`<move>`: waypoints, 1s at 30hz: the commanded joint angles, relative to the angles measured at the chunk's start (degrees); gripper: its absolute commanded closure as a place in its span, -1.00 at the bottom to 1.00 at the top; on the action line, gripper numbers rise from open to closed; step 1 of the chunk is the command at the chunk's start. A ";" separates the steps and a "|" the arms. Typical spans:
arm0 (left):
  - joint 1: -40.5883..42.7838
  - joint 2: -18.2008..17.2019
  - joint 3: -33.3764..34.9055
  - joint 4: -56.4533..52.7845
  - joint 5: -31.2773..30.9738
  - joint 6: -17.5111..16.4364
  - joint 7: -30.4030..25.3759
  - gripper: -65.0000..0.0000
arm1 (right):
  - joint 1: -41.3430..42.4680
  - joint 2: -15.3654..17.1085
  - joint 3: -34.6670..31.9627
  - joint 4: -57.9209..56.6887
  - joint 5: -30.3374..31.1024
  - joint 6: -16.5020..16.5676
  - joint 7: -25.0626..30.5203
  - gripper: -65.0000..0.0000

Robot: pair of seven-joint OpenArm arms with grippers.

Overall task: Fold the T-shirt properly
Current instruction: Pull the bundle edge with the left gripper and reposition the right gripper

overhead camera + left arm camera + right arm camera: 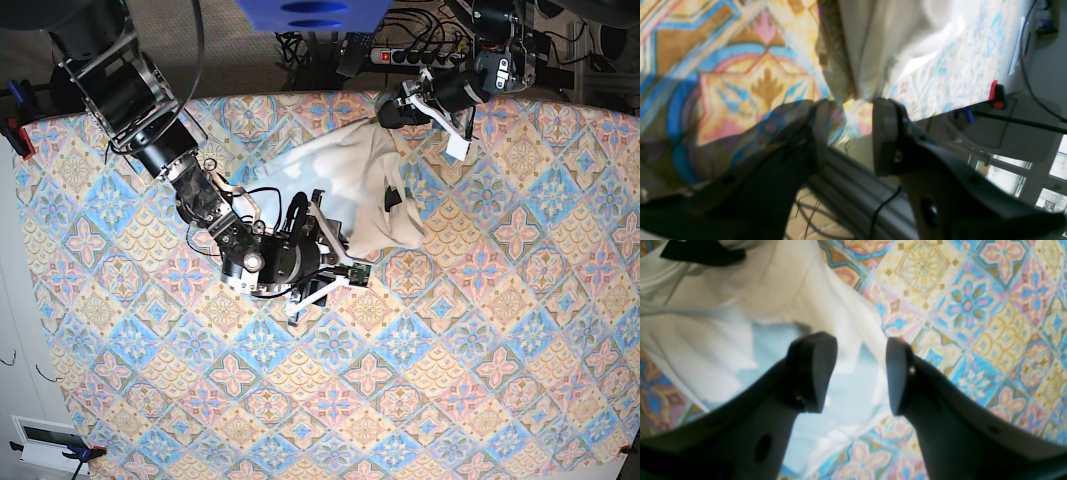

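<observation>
White T-shirt (320,165) rumpled on tile-patterned worktop (490,350), around centre of base view, one corner reaching toward 1 o'clock, bunched part toward 4 o'clock. Left fingers (851,133) apart, nothing between; in left wrist view, shirt lies beyond them, 12 to 1 o'clock. Right fingers (858,373) apart too, over shirt, pale-blue patch showing between; in right wrist view, gathered folds toward 11 o'clock, bare tile pattern toward 2 o'clock.

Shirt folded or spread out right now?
Neither: the T-shirt lies bunched on the patterned cloth, edges uneven, with loose creases and a crumpled end.
</observation>
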 commanded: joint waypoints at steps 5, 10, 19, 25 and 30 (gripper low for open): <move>0.82 -0.66 0.15 1.06 -1.03 -0.58 -0.50 0.36 | 2.12 -2.91 -3.30 -1.85 0.78 -0.03 1.38 0.17; 1.70 -1.80 0.15 3.44 -0.85 -0.58 -0.50 0.36 | 4.05 -3.44 -6.99 -8.71 0.78 -0.03 6.65 0.17; 4.24 -4.70 1.73 8.71 2.49 -0.49 -0.41 0.36 | 7.13 -6.43 -6.55 -22.95 0.78 -0.03 12.98 0.17; 4.24 -7.08 5.25 8.80 2.14 -0.49 -0.50 0.36 | 8.36 -6.16 -5.41 -22.69 0.87 -0.03 13.16 0.17; 3.98 -6.55 5.69 9.68 2.32 -0.49 -0.68 0.36 | 8.10 -5.99 2.15 -13.72 0.87 -0.03 8.94 0.17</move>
